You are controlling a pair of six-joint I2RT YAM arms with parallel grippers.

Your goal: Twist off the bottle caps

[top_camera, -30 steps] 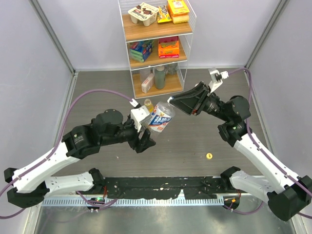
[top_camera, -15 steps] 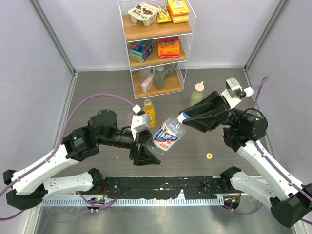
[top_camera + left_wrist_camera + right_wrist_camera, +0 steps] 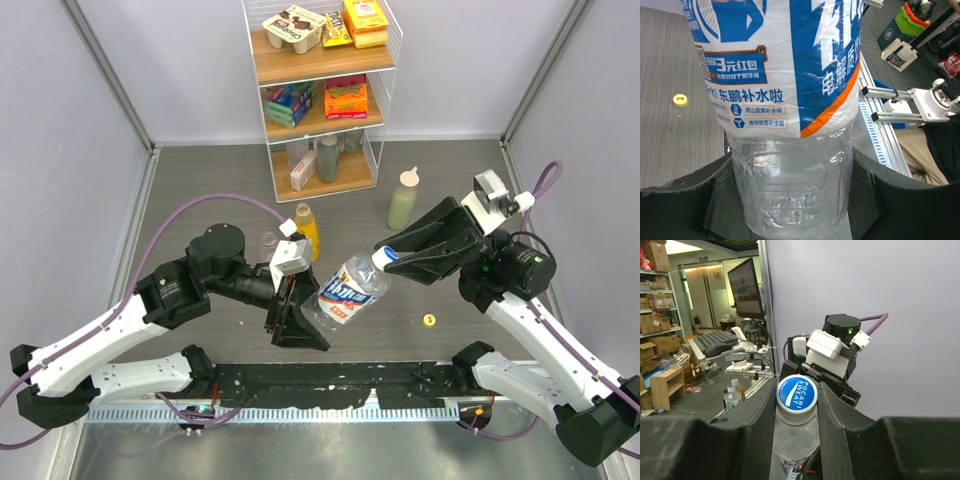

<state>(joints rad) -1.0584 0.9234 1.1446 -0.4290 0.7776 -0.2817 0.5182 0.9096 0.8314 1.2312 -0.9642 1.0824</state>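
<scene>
Steadying the Pocari Sweat bottle (image 3: 350,288) by its base, left fingers (image 3: 682,210) let right fingers (image 3: 840,420), clamped on its cap (image 3: 796,392), twist.

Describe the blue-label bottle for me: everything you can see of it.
Clear thin-plastic bottle, blue-white label with an orange stripe and Chinese print, bare moulded base. Its cap, white with a blue printed top, is on. It hangs tilted above the table. The left gripper clamps its base; the right gripper is shut on the cap. Nothing else touches it.
</scene>
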